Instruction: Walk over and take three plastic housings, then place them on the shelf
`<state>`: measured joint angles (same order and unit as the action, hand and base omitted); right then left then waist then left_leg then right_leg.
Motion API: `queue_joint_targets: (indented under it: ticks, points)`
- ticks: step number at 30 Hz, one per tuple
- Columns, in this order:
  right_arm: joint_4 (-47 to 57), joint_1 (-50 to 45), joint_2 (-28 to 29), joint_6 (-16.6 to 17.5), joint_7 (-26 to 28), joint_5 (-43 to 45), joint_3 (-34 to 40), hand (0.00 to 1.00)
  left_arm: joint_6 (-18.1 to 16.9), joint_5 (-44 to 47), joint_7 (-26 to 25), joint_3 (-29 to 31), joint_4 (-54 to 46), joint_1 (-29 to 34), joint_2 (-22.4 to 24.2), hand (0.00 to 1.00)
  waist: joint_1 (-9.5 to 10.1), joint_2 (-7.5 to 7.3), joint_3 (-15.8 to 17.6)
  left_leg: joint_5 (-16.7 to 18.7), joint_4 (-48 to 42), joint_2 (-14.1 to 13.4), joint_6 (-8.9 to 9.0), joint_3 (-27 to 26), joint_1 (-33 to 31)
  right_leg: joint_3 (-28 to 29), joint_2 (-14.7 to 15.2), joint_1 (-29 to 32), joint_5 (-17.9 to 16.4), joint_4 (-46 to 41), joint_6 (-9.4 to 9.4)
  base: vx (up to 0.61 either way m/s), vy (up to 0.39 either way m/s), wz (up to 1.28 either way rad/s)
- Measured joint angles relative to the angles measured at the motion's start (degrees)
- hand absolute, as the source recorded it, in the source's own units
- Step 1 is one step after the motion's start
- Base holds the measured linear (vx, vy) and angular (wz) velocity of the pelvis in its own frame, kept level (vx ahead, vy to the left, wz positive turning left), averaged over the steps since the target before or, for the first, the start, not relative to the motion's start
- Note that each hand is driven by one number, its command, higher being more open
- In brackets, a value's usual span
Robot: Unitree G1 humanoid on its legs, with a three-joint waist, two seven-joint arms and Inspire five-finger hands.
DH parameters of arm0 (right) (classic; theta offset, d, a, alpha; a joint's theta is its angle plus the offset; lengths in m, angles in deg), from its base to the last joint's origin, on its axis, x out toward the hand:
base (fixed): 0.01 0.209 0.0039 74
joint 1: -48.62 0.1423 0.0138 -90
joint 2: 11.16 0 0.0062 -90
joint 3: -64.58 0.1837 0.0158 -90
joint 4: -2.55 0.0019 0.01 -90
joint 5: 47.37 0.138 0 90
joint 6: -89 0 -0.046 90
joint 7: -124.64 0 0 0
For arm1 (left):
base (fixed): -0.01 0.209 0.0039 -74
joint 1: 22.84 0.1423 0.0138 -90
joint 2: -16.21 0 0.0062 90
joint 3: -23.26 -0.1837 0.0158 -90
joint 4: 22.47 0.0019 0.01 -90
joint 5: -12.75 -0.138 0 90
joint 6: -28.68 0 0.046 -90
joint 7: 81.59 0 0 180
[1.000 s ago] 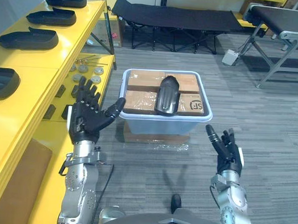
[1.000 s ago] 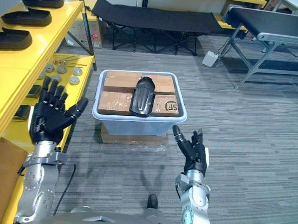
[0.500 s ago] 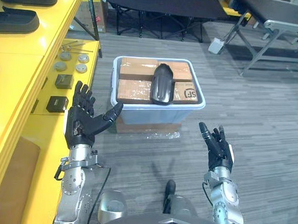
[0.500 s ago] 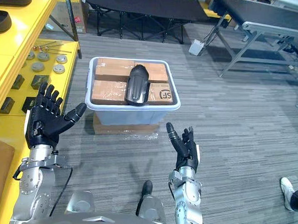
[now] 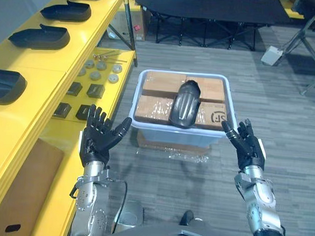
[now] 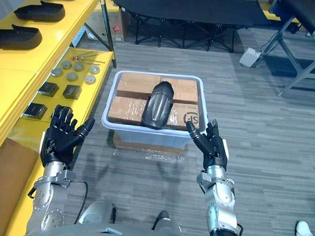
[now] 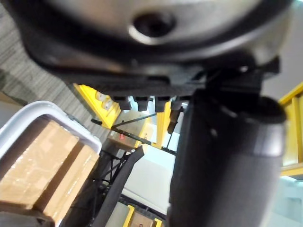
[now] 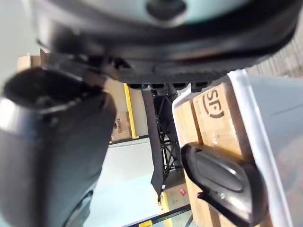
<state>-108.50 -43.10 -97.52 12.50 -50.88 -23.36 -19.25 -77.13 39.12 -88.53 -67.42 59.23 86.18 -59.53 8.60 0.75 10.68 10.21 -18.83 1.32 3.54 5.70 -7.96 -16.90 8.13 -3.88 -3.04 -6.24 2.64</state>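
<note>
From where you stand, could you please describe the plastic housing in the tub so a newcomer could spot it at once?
Find the pale tub on the floor beside the long yellow shelf; it holds brown cardboard boxes. The housing lies across their tops, a dark, glossy, curved shell. Unlike the similar housings lined up on the shelf, it alone rests in the tub.

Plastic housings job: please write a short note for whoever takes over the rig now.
Left hand: open, empty. Right hand: open, empty. Both raised either side of the pale plastic tub.
One black curved plastic housing lies on brown cardboard boxes inside it. More black housings lie on the yellow shelf at the left.
Done: robot is at the tub. Left: grasp the housing, carry it to the shelf.
</note>
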Motion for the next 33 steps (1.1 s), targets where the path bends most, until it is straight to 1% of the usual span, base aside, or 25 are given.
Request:
queue_joint_targets:
  ticks: [1, 2, 4, 5, 6, 8, 9, 10, 11, 12, 13, 14, 15, 16, 17, 18, 19, 20, 21, 22, 24, 27, 29, 30, 33]
  points:
    - [-1.58, 0.93, 0.48, 0.05, 0.05, -0.04, -1.11, 1.00, -0.07, 0.00, -0.01, 0.23, -0.01, 0.43, -0.01, 1.00, 1.07, 0.52, -0.25, -2.48, 0.52, -0.15, -1.49, -0.21, 1.14, 1.42, -0.62, -0.60, 0.00, 0.33, 0.02, 0.20, 0.064, -0.88]
    - [-3.69, 2.11, 2.02, 0.11, 0.09, -0.06, -3.68, 1.00, -0.10, 0.02, -0.06, 1.04, 0.03, 1.13, -0.19, 1.00, 1.58, -0.50, -0.11, -1.83, 0.28, -0.30, -2.33, -1.88, 2.58, 3.14, -0.71, -1.68, 0.00, 1.31, 0.34, 0.11, 0.031, -0.60]
    - [-3.65, 2.68, 3.60, 0.10, 0.34, -0.15, -7.65, 1.00, -0.10, 0.01, -0.16, 1.32, 0.07, 1.12, -0.21, 1.00, 1.58, -1.48, 0.26, -0.62, -0.48, -0.31, -3.04, -3.19, 2.36, 3.33, -0.38, -1.25, 0.02, 1.35, 0.41, 0.13, 0.072, -0.40]
    - [-3.23, 2.52, 4.74, 0.08, 1.08, -0.10, -8.94, 1.00, -0.10, 0.00, -0.20, 1.10, 0.07, 1.12, -0.08, 1.00, 1.48, -1.57, 0.42, 0.32, -0.55, -0.20, -4.22, -3.73, 2.38, 3.21, -0.06, -0.11, -0.26, -0.51, 0.29, 0.10, 0.089, -0.33]
    - [-3.21, 2.48, 5.24, -0.11, 1.48, -0.09, -9.27, 1.00, -0.11, -0.01, -0.28, 0.99, 0.07, 1.11, -0.02, 1.00, 1.34, -1.50, 0.43, 0.98, -0.77, -0.20, -4.86, -3.96, 2.45, 3.16, 0.19, 0.89, -0.67, -2.63, 0.38, 0.04, 0.087, -0.26]
    - [-3.19, 1.69, 6.86, -0.68, 1.79, -0.14, -9.89, 1.00, -0.04, -2.13, -1.87, 0.41, 0.08, 0.62, -0.26, 1.00, 0.23, -1.47, 1.37, 2.11, -1.13, -0.45, -5.63, -5.09, 4.39, 2.25, 2.42, 5.80, -2.72, -15.76, 0.65, 0.05, 0.101, -0.22]
    - [-3.20, 1.05, 7.11, -0.68, 1.74, -0.47, -9.89, 1.00, -0.04, -2.34, -2.08, 0.14, 0.07, 0.56, -0.50, 1.00, 0.02, -1.49, 1.62, 2.13, -1.11, -0.71, -5.89, -5.49, 5.29, 1.46, 3.07, 6.52, -3.14, -17.99, 0.17, 0.08, 0.078, -0.13]
    - [-3.19, -0.43, 7.39, -0.68, 1.71, -1.45, -9.94, 1.00, -0.04, -2.34, -2.92, -0.76, 0.07, 0.58, -1.15, 1.00, -0.40, -1.90, 1.37, 2.42, -0.83, -0.84, -5.85, -5.88, 6.70, 0.22, 4.03, 6.65, -4.01, -18.88, -0.66, 0.11, 0.048, -0.09]
    - [-3.19, -0.99, 7.63, -0.66, 1.75, -2.23, -10.08, 1.00, -0.04, -2.33, -3.83, -0.78, -0.14, 0.51, -1.61, 1.00, -0.72, -1.80, 1.26, 2.63, -0.82, -0.99, -5.49, -6.15, 6.83, -0.06, 4.30, 6.98, -3.95, -16.87, -0.53, 0.14, 0.018, -0.11]
    - [-3.13, -1.07, 7.69, -0.66, 1.88, -2.75, -10.13, 1.00, -0.03, -2.32, -4.80, -0.79, -0.23, 0.10, -2.24, 1.00, -1.02, -2.36, 0.98, 2.73, -0.83, -1.14, -5.33, -6.23, 6.80, 0.00, 4.35, 7.22, -3.82, -13.89, -0.32, 0.11, -0.019, -0.12]
    - [-2.90, -1.07, 7.50, -0.64, 2.03, -3.23, -9.91, 1.00, 0.07, -2.28, -5.82, -0.99, -0.17, -0.83, -3.03, 1.00, -1.03, -2.68, 0.80, 2.86, -0.76, -1.44, -5.09, -6.15, 6.57, 0.16, 4.36, 7.63, -3.26, -10.50, 0.51, 0.09, -0.098, -0.06]
    - [-2.68, -1.12, 7.48, -0.41, 2.30, -3.50, -9.28, 1.00, 0.08, -2.21, -7.10, -1.65, -0.10, -2.31, -4.32, 1.00, -1.04, -2.66, 0.81, 3.24, -0.80, -1.91, -4.47, -5.30, 6.28, 1.74, 4.25, 8.37, -2.22, -7.01, 2.09, 0.05, -0.084, 0.08]
    - [-2.60, -1.34, 7.51, -0.20, 2.27, -3.68, -9.03, 1.00, 0.07, -2.18, -7.30, -2.04, 0.15, -3.08, -4.93, 1.00, -1.15, -2.66, 0.80, 3.45, -0.82, -1.94, -4.18, -4.45, 6.10, 3.08, 4.16, 8.52, -1.74, -6.23, 2.46, 0.05, -0.204, 0.55]
    - [-1.97, -2.29, 7.51, -0.05, 1.65, -4.89, -8.55, 1.00, -0.03, -2.19, -7.34, -3.07, 1.14, -4.85, -5.97, 1.00, -1.84, -2.81, 0.71, 3.89, -1.55, -1.80, -3.50, -1.70, 5.34, 6.64, 3.60, 8.45, -1.11, -5.59, 3.00, 0.05, -0.257, 1.13]
    - [-0.87, -3.35, 7.51, 0.09, -0.45, -6.52, -8.24, 1.00, -0.04, -2.14, -6.76, -3.41, 1.95, -6.25, -6.35, 1.00, -3.12, -3.14, 0.73, 4.46, -2.84, -1.37, -2.59, 1.60, 4.34, 9.69, 3.01, 7.51, 2.27, -6.37, 3.12, 0.07, -0.320, 1.35]
    - [-0.36, -3.92, 7.50, 0.36, -1.46, -7.34, -7.92, 1.00, -0.10, -2.16, -6.36, -3.57, 2.21, -6.68, -6.59, 1.00, -3.50, -3.34, 0.94, 4.78, -3.28, -1.09, -2.04, 3.21, 4.25, 10.02, 3.06, 6.93, 3.10, -7.23, 3.90, 0.07, -0.244, 1.19]
    - [-0.26, -4.16, 7.22, 0.63, -2.56, -8.22, -7.10, 1.00, -0.10, -2.09, -5.88, -3.56, 2.45, -6.57, -5.94, 1.00, -3.71, -2.92, 0.97, 5.11, -3.56, -1.60, -1.22, 4.99, 4.27, 9.51, 2.71, 5.99, 1.72, -7.47, 4.26, 0.07, -0.219, 0.82]
    - [0.52, -4.15, 6.46, 0.63, -4.14, -8.38, -5.72, 1.00, -0.16, -2.00, -5.56, -3.55, 2.40, -5.82, -5.14, 1.00, -3.44, -2.11, 0.71, 4.87, -2.95, -2.83, 0.03, 6.48, 4.05, 7.71, 1.58, 5.07, 1.08, -6.41, 3.70, 0.07, -0.260, 0.67]
    - [2.38, -4.01, 4.89, 0.63, -5.36, -8.60, -3.54, 1.00, -0.15, -1.98, -5.48, -3.54, 2.41, -5.27, -4.94, 1.00, -2.95, -1.83, 0.58, 3.97, -1.47, -3.69, 1.27, 7.09, 3.48, 6.37, 0.84, 4.76, 0.67, -4.91, 3.41, 0.05, -0.246, 0.47]
    - [3.45, -3.87, 3.96, 0.63, -6.02, -8.81, -2.11, 1.00, -0.13, -1.92, -5.51, -3.51, 2.41, -5.15, -4.94, 1.00, -2.66, -1.77, 0.58, 3.40, -0.71, -3.98, 1.69, 7.44, 3.29, 5.81, 0.57, 4.83, 0.49, -4.23, 3.15, 0.03, -0.269, 0.37]
    - [4.75, -2.42, 0.34, 0.63, -8.89, -9.06, 4.83, 1.00, 0.07, 0.91, -5.25, -3.05, 2.59, -4.56, -4.62, 1.00, -2.76, -1.78, 0.62, 0.62, 1.55, -4.92, 3.32, 7.48, 2.39, 3.96, -0.02, 4.64, 0.09, -2.91, 2.49, 0.00, -0.215, 0.43]
    - [4.76, -1.70, -2.38, 0.50, -11.34, -7.78, 11.31, 1.00, 0.14, 3.12, -3.47, -2.19, 2.58, -4.00, -4.32, 1.00, -3.13, -1.75, 0.72, -1.83, 3.32, -5.65, 3.86, 5.34, 1.67, 1.26, -0.16, 3.38, -0.16, -1.91, 2.07, -0.04, -0.095, 0.55]
    - [4.48, -1.65, -4.30, -1.48, -13.07, -5.39, 15.79, 1.00, 0.29, 2.85, -0.45, -2.18, 2.64, -4.03, -4.30, 1.00, -4.47, -1.89, 0.84, -5.25, 7.35, -6.48, 2.50, 0.61, 0.54, -2.84, 0.63, 3.38, -0.49, -1.68, 1.51, -0.08, -0.048, 0.91]
    - [3.53, -1.37, -4.84, -2.09, -14.07, -5.01, 16.32, 1.00, 0.41, 2.67, 0.14, -2.70, 2.80, -3.99, -4.34, 1.00, -4.02, -1.91, 0.90, -6.29, 9.23, -6.88, 1.86, -0.86, 0.67, -3.23, 0.73, 3.83, -0.55, -1.69, 1.43, -0.10, -0.014, 0.48]
    - [-2.19, 2.32, -5.15, -4.58, -16.28, -2.75, 14.32, 1.00, 1.83, 2.85, 3.64, -3.44, 3.49, -3.92, -5.09, 1.00, -3.36, -2.28, 1.63, -8.86, 13.55, -6.23, 1.40, -1.83, 1.39, -3.20, 1.21, 4.66, -0.50, -1.65, 1.55, -0.11, 0.010, 0.12]
